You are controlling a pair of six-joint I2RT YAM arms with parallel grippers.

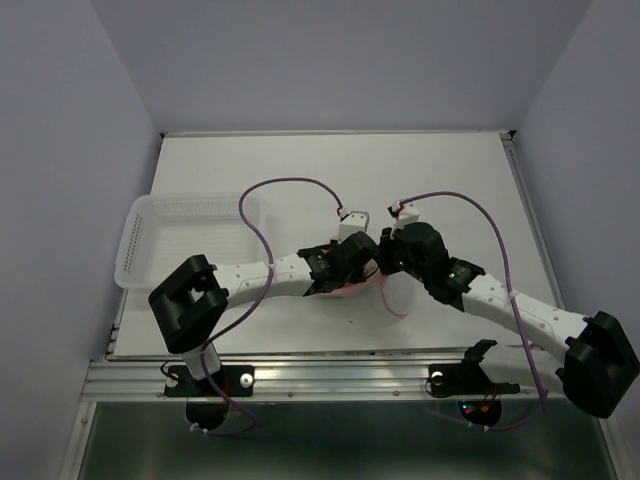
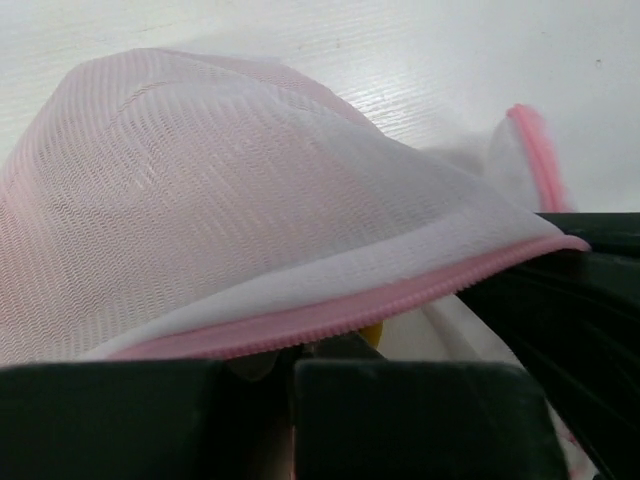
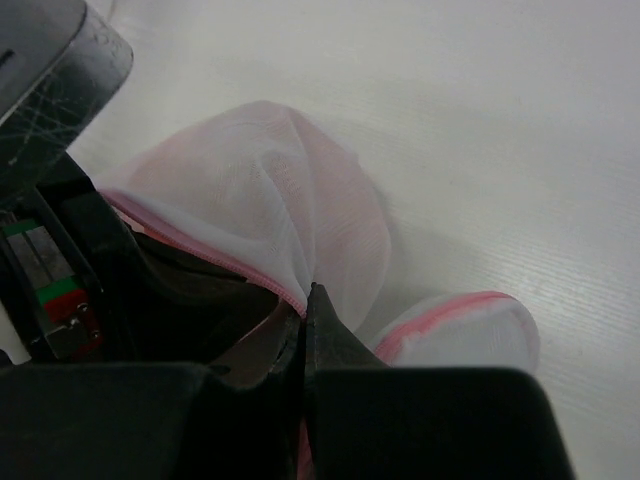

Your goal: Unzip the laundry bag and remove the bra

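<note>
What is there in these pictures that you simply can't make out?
- Bra: left wrist view, only a pinkish tint through the laundry bag mesh; no shape.
- Zipper pull: seen in no view; the left gripper and right gripper cover the trim.
- Top view: both arms hide nearly all the bag.
- Yellow speck under the trim: too small to name.

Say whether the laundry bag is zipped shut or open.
Open, at least partly: the laundry bag shows one pink zipper edge lifted free, with a gap beneath it.
</note>
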